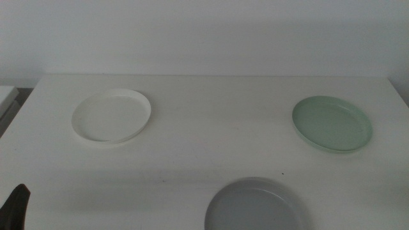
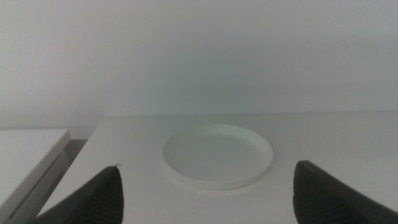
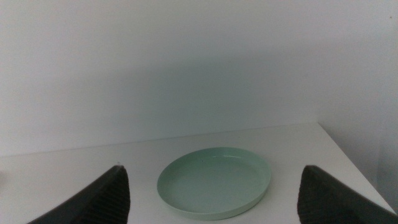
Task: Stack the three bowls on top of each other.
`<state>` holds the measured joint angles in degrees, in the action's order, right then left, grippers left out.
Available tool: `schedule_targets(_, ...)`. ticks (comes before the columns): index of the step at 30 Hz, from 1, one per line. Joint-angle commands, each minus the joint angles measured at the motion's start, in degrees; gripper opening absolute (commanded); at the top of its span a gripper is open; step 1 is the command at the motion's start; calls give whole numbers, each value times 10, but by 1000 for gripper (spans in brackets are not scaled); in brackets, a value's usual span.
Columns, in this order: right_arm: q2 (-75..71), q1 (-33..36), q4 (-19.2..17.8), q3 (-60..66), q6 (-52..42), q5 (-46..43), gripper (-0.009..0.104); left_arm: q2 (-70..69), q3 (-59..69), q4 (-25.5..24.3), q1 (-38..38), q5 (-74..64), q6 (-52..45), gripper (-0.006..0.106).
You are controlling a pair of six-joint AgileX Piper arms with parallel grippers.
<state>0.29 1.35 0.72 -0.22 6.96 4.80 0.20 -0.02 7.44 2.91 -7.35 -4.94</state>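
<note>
The three bowls lie apart on the white table (image 1: 211, 134), none yet stacked: the white bowl (image 1: 112, 115) sits toward the far left, the mint green bowl (image 1: 332, 122) toward the far right, and the grey bowl (image 1: 257, 204) at the near edge, a little right of centre and partly cut off by the picture's bottom edge; all three rest flat and upright, well apart from one another, so each has free room around its low rim for a grasp. The left end effector (image 2: 205, 199) is released, its dark jaws spread wide with nothing between them, and it hangs back on the near-left side facing the white bowl (image 2: 217, 155); in the middle view only a dark tip of it shows at the near-left corner (image 1: 16, 206). The right end effector (image 3: 211, 199) is likewise released and empty, facing the mint green bowl (image 3: 214, 182) from the near side; it is out of the middle view. Each arm thus seems lined up with the bowl on its own side, which suggests the task is at its very start; the grey bowl, lying between the two arms, looks a likely base for the stack, though that is only a guess.
</note>
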Motion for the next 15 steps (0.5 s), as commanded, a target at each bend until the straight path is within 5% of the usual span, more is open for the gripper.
schedule_targets(1,-3,-2,-7,2,-4,-9,93,-2,0,0,0,8,3,94)
schedule_targets(15,-3,-2,-7,-23,-16,9,93,-2,0,0,0,8,3,94)
